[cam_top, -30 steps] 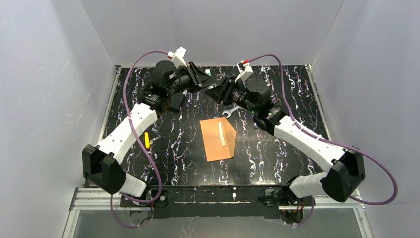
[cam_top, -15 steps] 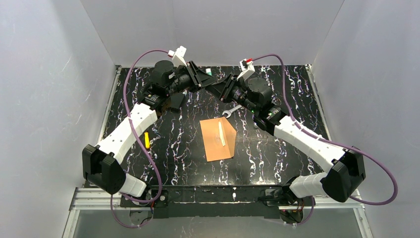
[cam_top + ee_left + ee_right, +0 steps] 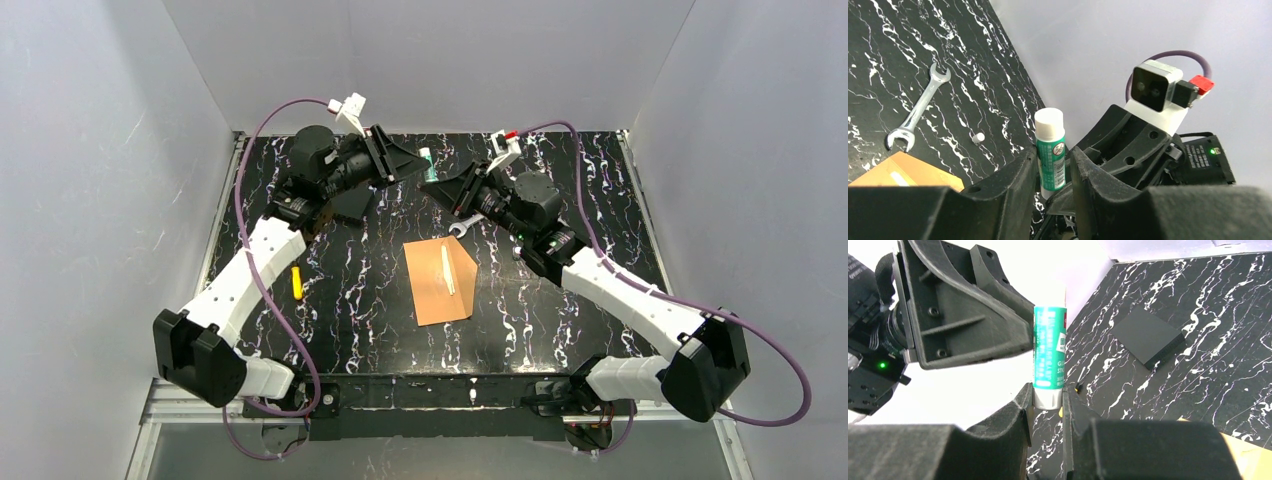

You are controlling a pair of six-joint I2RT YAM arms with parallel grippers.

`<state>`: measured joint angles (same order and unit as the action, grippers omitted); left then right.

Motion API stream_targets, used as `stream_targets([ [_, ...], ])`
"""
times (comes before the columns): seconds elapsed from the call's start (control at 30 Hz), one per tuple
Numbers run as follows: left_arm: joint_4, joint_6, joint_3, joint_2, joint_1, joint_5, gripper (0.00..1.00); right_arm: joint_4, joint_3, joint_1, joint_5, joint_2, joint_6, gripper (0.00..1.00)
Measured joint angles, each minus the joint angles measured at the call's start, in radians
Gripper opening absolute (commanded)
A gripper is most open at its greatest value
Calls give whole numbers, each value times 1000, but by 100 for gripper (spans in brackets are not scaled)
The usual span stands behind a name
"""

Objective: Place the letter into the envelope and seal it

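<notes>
Glue stick (image 3: 1049,352) handoff
Right gripper (image 3: 1047,405) pinches its base; left gripper (image 3: 1053,156) hold, can't tell. Check your right grip before left backs off.

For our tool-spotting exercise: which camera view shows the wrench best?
The left wrist view: the wrench lies whole and unobstructed. The top external view shows it small, one end hidden under the right arm. The right wrist view misses it.

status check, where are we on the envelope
Right gripper shut on glue stick base; left gripper flanks it, grip unclear. Envelope flat mid-table, flap open, letter not visible. Wrench beyond it, apart.
</notes>
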<state>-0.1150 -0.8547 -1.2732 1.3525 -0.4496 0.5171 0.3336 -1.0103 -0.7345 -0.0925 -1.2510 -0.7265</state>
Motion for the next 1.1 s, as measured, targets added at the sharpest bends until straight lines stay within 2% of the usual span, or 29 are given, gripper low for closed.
stream_targets([
  [0.2,-10,10,-3,6,18,84,38,44,10,6,-69,-1,8,4],
  [0.27,-12,10,-6,15,18,113,37,51,10,6,-82,-1,9,4],
  [0.37,-11,9,-7,25,18,153,26,63,10,6,-98,-7,8,4],
  [0.47,-10,10,-7,26,18,171,0,74,10,6,-114,-14,7,4],
  [0.7,-56,11,-7,29,29,241,0,103,10,11,-160,-16,-4,1],
  [0.8,-107,25,-10,29,38,309,0,153,10,24,-229,-17,-27,1],
  [1.03,-209,30,-123,28,58,581,0,482,-16,57,-539,-71,-192,1],
  [1.07,-223,29,-136,26,58,614,0,520,-29,59,-584,-85,-219,10],
  [1.1,-232,28,-146,25,57,642,0,552,-46,61,-629,-99,-245,30],
])
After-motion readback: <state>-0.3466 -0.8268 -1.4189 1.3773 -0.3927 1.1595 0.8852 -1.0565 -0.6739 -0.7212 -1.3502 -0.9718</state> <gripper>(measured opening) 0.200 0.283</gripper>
